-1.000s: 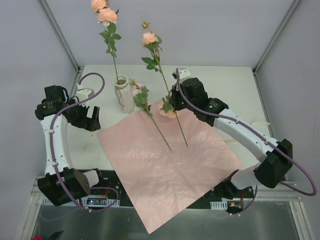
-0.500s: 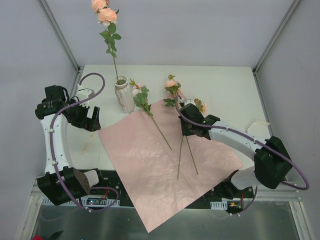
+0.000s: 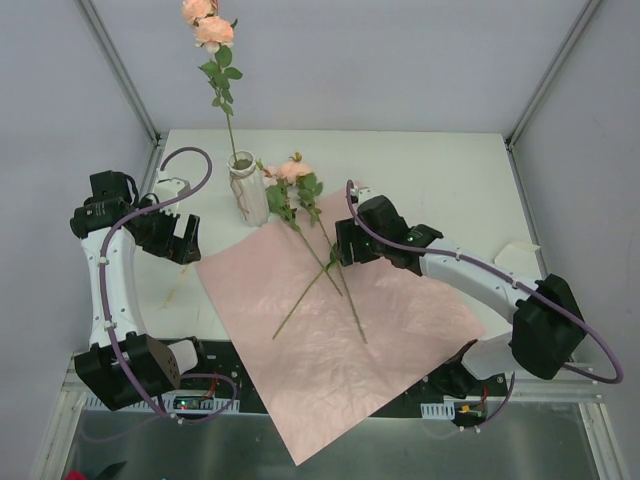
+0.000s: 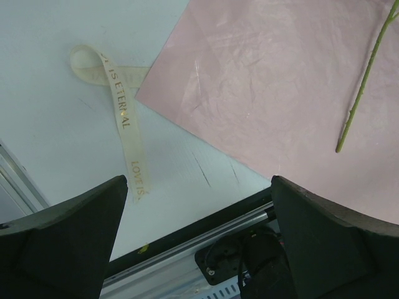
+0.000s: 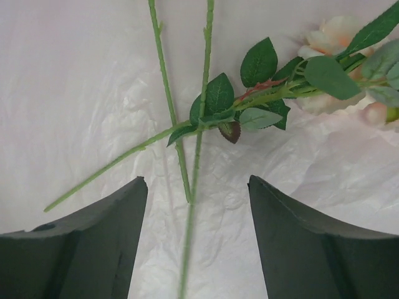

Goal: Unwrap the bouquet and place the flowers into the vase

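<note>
The bouquet is undone, and its pink paper (image 3: pixel 340 340) lies flat on the table. One rose (image 3: pixel 212 30) stands upright in the white ribbed vase (image 3: pixel 246 188). Three more flowers (image 3: pixel 322 262) lie crossed on the paper, two with blooms (image 3: pixel 291 170) beside the vase. My right gripper (image 3: pixel 343 246) hovers low over their stems, open. In the right wrist view the thin green stems (image 5: pixel 198 146) run loose between the wide fingers of the right gripper (image 5: pixel 196 182), with leaves (image 5: pixel 259 62) and a peach bloom (image 5: pixel 336 34) at upper right. My left gripper (image 3: pixel 186 240) (image 4: pixel 199 182) is open and empty over the table's left side.
A cream printed ribbon (image 4: pixel 121 115) (image 3: pixel 178 288) lies on the white table left of the paper. The table's front rail and cabling (image 4: pixel 249 249) sit just under the left gripper. Slanted frame posts (image 3: pixel 120 70) and enclosure walls bound the table.
The right gripper held roses upright, swung them down, then opened. The released flowers now lie across the paper with one bloom toward the vase. The left arm has not moved.
</note>
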Controlling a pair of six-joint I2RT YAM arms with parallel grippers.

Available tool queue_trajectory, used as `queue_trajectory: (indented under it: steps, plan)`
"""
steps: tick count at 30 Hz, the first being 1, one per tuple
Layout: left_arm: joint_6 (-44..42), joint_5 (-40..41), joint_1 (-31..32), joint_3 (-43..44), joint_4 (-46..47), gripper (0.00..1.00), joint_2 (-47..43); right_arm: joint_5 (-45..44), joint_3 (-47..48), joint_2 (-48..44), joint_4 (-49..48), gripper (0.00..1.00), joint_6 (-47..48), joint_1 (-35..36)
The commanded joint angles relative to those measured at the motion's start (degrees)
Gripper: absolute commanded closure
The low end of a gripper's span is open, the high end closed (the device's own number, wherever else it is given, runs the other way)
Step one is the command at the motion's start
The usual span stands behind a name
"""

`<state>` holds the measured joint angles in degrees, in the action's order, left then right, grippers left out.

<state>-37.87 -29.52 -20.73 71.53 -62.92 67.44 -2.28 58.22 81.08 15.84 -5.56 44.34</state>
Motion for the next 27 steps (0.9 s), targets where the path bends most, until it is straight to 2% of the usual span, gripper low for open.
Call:
queue_trajectory:
  steps: [1, 5, 6, 9, 13, 16, 20, 27]
  plan:
    - [-1.9, -0.5, -0.6, 0.4, -1.2, 0.01, 0.6, 0.5, 1.3, -0.4, -1.0, 0.32, 0.5, 0.0]
    - [-1.7, -0.8, -0.5, 0.9, -1.2, 0.01, 1.4, 1.6, 7.4, 3.0, -3.2, 0.38, 4.1, 0.2]
    - [-1.6, -0.8, -0.5, 0.9, -1.2, 0.01, 1.5, 1.8, 12.0, 4.7, -2.7, 0.39, 5.0, 0.4]
    - [-1.5, -0.6, -0.5, 0.8, -1.2, 0.01, 1.6, 3.3, 22.5, 14.2, 2.3, 0.38, 7.8, 0.5]
    - [-2.0, 0.2, -0.6, 0.1, -1.2, 0.01, 1.2, -0.1, 32.2, 27.2, 7.3, 0.38, 8.4, 0.0]
    - [-2.5, 1.0, -0.5, -0.2, -1.2, 0.01, 1.2, -4.7, 34.9, 32.5, 9.5, 0.42, 6.7, -0.6]
    - [-3.1, 1.2, -0.5, -0.7, -1.2, 0.01, 1.3, -8.6, 34.8, 34.8, 9.7, 0.45, 3.8, -1.3]
    - [-3.2, 0.8, -0.6, -1.2, -0.7, 0.01, 2.4, -10.3, 36.0, 37.8, 10.0, 0.43, 2.7, -1.4]
